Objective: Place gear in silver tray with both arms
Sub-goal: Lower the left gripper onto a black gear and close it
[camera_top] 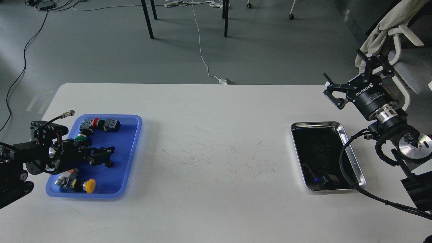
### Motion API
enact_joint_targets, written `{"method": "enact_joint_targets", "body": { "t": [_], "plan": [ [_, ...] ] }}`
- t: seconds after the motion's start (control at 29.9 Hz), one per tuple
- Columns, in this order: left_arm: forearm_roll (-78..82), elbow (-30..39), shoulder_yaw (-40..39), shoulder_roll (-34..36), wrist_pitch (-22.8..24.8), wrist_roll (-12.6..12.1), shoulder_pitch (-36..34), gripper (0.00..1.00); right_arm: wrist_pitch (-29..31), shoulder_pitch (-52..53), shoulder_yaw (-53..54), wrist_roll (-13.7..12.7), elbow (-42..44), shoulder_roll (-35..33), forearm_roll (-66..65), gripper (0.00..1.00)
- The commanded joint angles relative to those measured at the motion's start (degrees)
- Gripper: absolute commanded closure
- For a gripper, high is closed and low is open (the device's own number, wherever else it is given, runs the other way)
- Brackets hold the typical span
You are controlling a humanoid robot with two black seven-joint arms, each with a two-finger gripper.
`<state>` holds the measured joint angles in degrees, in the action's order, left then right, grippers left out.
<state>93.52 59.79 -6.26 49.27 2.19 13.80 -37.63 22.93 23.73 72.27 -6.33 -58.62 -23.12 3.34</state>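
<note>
Tabletop [216, 141] scuffed white over grey floor [101, 50]; right of its blue tray [133, 148], our silver tray [351, 152]. Left claw [104, 157]: cannot tell; right claw [351, 77] spread.

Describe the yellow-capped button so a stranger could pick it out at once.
Find the blue tray at the white table's left end. At its near edge lies the yellow-capped button. The other capped parts, red and green, sit toward the far edge.
</note>
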Motion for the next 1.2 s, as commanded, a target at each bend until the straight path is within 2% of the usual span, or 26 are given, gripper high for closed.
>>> {"method": "enact_joint_targets", "body": {
  "t": [0.0, 0.27, 0.67, 1.17],
  "plan": [
    [0.00, -1.16, 0.02, -0.05, 0.01, 0.08, 0.54, 0.13, 0.01, 0.00, 0.06, 0.00, 0.00, 0.00, 0.09, 0.00],
    [0.00, -4.06, 0.02, -1.46, -0.52, 0.61, 1.68, 0.16, 0.01, 0.00, -0.03, 0.00, 0.00, 0.00, 0.00, 0.00],
    [0.00, -4.50, 0.02, -2.42, -1.13, 0.70, 2.12, 0.30, -0.08, 0.00, -0.03, 0.00, 0.00, 0.00, 0.00, 0.00],
    [0.08, -4.15, -0.07, -2.07, -1.13, 0.79, 1.77, 0.28, -0.08, 0.00, -0.03, 0.00, 0.00, 0.00, 0.00, 0.00]
  ]
}}
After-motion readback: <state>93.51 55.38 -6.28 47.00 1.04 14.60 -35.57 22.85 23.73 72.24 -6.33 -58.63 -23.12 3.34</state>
